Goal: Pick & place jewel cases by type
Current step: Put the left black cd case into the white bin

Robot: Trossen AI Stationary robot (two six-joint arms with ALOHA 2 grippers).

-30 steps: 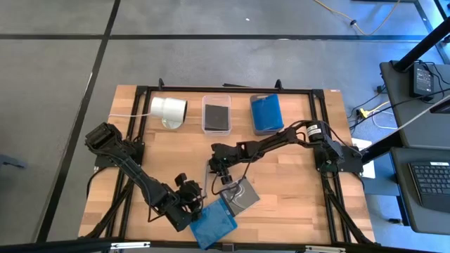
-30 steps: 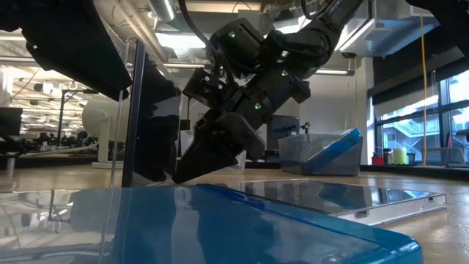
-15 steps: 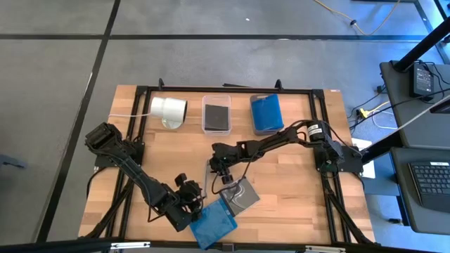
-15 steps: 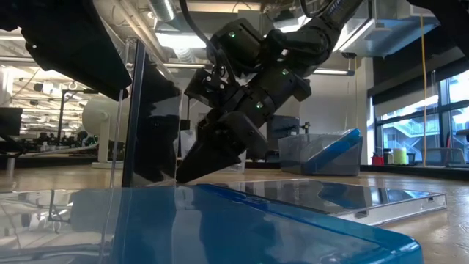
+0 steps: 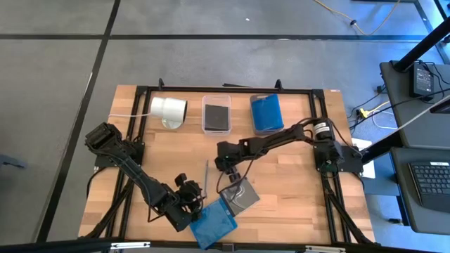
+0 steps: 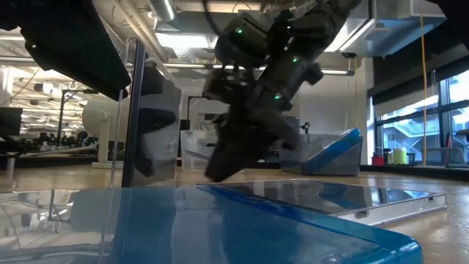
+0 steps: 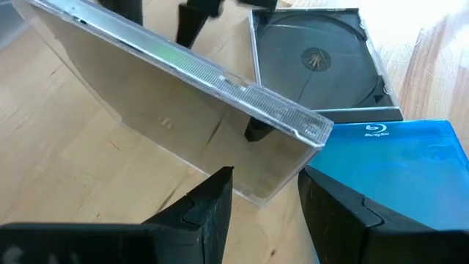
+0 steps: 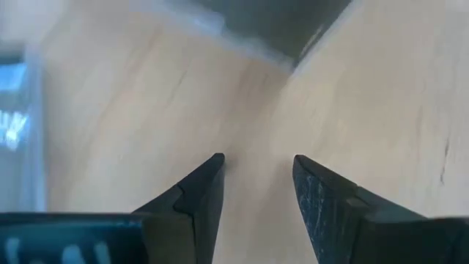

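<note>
Wooden table (image 5: 281,179): right gripper (image 5: 226,173) parted (empty), above it.

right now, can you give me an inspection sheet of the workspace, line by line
surface: wooden table, black frame around it.
job's things: blue case at the near edge; closed dark case lying flat beside it; clear case tilted up on edge.
clutter: white cylinder; two tray bins, one dark-filled, one blue-filled.
grippers: right gripper open, empty, beside the dark case; left gripper open, beside the blue case.
cables: white cable from the cylinder.
surroundings: desk with keyboard to the right.
</note>
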